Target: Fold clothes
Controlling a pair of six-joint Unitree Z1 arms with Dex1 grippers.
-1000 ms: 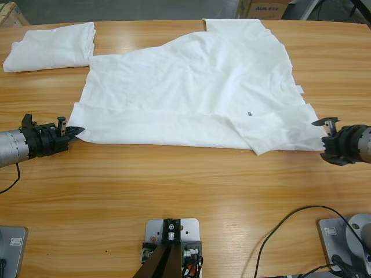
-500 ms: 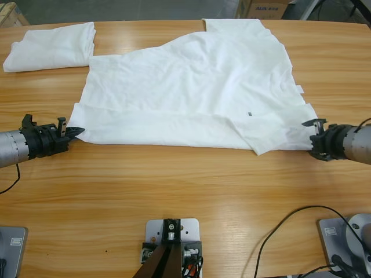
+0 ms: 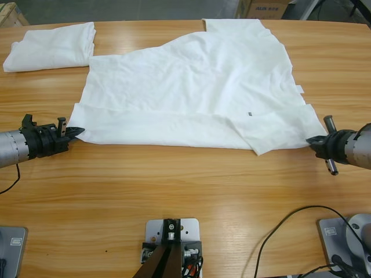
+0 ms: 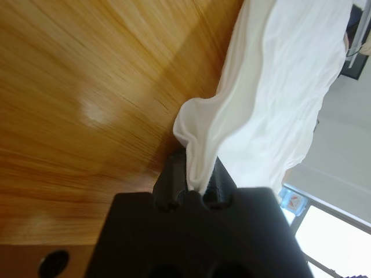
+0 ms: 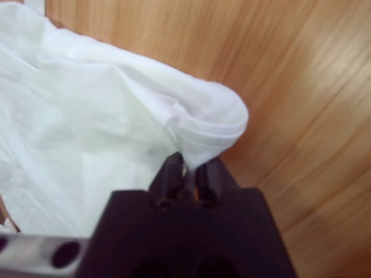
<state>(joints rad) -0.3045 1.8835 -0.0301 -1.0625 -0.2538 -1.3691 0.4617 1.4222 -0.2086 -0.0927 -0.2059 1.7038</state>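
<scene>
Since a second ago the right gripper (image 3: 313, 140) has slid in from off the cloth's edge and rotated, and now its tips sit on the near right corner of the spread T-shirt (image 3: 191, 92); the left arm has not budged.

At the far left of the wooden table (image 3: 191, 191) a second white T-shirt (image 3: 52, 45) lies folded into a thick pad near the back edge, apart from the spread one. Nearer the front, the left gripper (image 3: 74, 131) comes in low from the left edge — its jaws are nearly together, pinching the shirt's near left corner, and the left wrist view shows a fold of white cloth (image 4: 232, 133) running down between them.

The spread T-shirt covers the middle and right of the table, its front edge folded back on itself in a long band, with a tiny dark mark (image 3: 249, 114) right of centre. At the right, the right wrist view shows a rolled hem (image 5: 208, 124) caught between that gripper's narrow jaws.
</scene>
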